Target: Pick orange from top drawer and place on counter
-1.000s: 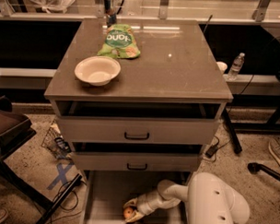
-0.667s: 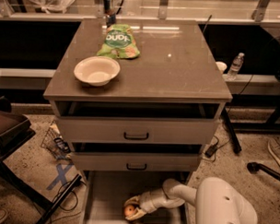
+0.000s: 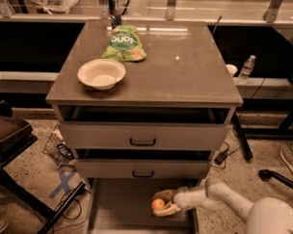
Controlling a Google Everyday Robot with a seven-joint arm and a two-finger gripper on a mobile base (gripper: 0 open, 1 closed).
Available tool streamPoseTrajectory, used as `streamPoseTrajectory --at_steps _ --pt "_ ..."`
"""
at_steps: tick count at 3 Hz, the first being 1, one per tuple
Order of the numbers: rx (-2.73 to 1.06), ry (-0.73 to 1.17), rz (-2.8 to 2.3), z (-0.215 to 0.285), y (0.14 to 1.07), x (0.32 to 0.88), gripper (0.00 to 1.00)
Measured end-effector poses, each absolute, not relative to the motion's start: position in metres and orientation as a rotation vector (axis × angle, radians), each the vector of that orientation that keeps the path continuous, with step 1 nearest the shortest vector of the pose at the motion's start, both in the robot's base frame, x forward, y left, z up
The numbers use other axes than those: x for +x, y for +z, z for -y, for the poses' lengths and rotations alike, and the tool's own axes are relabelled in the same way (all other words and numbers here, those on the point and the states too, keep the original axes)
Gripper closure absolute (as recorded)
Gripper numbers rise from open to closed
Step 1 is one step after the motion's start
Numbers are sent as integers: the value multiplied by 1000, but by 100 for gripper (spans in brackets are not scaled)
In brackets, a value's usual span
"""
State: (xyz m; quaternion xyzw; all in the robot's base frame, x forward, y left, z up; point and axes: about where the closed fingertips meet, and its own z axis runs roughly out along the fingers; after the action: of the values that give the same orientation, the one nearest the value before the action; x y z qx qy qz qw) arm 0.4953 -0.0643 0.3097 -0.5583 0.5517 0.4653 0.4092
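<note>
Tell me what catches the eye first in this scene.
The gripper draws the eye first: low in the view, over the pulled-out top drawer, it is closed on the orange. Up on the counter, a white bowl sits near the front left, with a green snack bag just behind it.

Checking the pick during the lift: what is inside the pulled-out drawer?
The drawer shows only bare floor, with the orange held above it in the gripper. The arm covers the floor beneath it, and the drawer's near end is out of frame.
</note>
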Motion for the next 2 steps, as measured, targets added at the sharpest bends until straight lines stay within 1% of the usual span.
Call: streamPoseTrajectory --at_steps 1,2 --pt "-1279 1195 -1427 129 385 504 100" --pt "-1155 1128 -1552 207 478 519 100"
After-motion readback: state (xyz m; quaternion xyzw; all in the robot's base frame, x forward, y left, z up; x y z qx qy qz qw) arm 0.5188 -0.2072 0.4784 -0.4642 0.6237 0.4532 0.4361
